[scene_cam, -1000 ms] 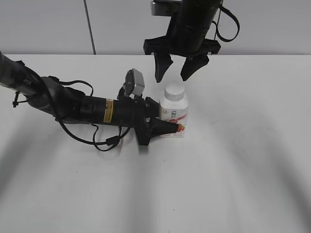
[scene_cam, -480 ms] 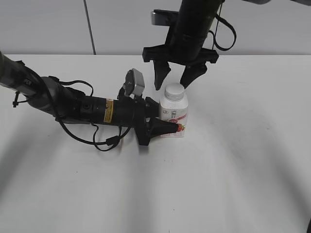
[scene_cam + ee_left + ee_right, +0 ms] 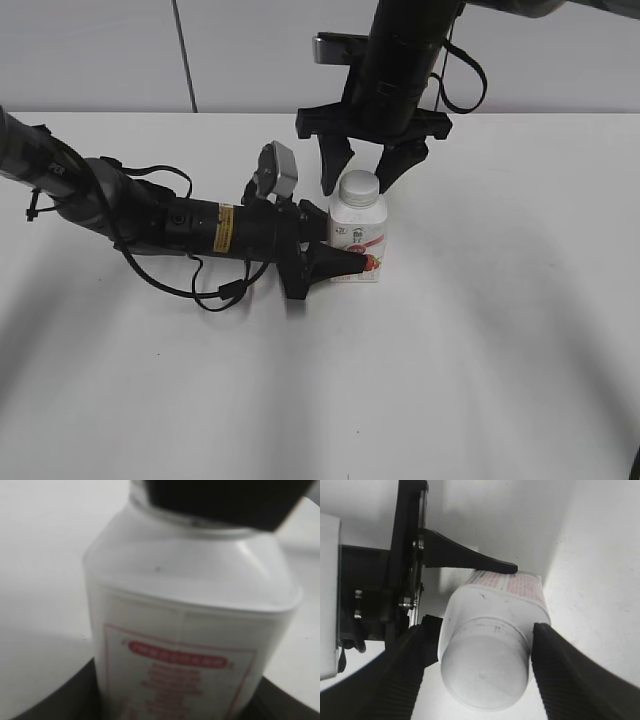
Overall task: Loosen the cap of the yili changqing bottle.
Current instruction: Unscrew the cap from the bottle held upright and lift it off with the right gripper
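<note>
The yili changqing bottle [image 3: 358,238] stands upright on the white table, white with a red-pink label. It fills the left wrist view [image 3: 190,630] and shows from above in the right wrist view [image 3: 505,605]. Its white cap [image 3: 359,187] sits on the neck and also shows in the right wrist view [image 3: 486,672]. My left gripper [image 3: 345,262] lies low on the table and is shut on the bottle's lower body. My right gripper [image 3: 363,172] points down, open, with one finger on each side of the cap [image 3: 480,672], a small gap on both sides.
The left arm [image 3: 150,215] with its cable lies across the table's left half. The right arm [image 3: 400,60] comes down from the back. A grey wall stands behind the table's far edge [image 3: 550,112].
My right gripper has come down from above the bottle until its open fingers straddle the cap. The left gripper and the bottle have not moved.
</note>
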Robot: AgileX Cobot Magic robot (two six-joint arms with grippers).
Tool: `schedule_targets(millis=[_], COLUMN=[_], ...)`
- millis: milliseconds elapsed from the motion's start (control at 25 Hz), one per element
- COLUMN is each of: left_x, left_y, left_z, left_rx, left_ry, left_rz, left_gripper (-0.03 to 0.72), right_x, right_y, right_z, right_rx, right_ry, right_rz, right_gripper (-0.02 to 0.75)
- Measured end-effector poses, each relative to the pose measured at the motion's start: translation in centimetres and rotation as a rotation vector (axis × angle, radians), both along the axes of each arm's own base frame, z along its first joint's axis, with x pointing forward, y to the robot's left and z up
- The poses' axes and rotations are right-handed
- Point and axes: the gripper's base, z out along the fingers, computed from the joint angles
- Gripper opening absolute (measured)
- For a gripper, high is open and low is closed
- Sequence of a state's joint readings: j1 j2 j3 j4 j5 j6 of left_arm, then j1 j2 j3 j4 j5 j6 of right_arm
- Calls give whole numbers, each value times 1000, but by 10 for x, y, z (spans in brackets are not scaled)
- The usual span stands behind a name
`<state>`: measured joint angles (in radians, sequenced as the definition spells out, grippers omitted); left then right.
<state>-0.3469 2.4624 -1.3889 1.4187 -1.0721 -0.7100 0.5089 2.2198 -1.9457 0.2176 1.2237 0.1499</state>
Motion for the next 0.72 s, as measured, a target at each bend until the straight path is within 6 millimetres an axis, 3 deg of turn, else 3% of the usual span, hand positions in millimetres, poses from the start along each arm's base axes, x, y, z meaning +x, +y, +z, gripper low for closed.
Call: schedule_targets(millis=[320,720], left_x=[0,0], left_y=[0,0], left_z=[0,0], left_rx=[0,1], left_ry=[0,0], left_rz=[0,1], left_gripper=[386,386], right_x=[0,1], right_y=[-1,-1], right_z=[0,0], right_rx=[-9,-12], right_ry=[-5,-7], right_rz=[2,4], right_gripper=[419,405])
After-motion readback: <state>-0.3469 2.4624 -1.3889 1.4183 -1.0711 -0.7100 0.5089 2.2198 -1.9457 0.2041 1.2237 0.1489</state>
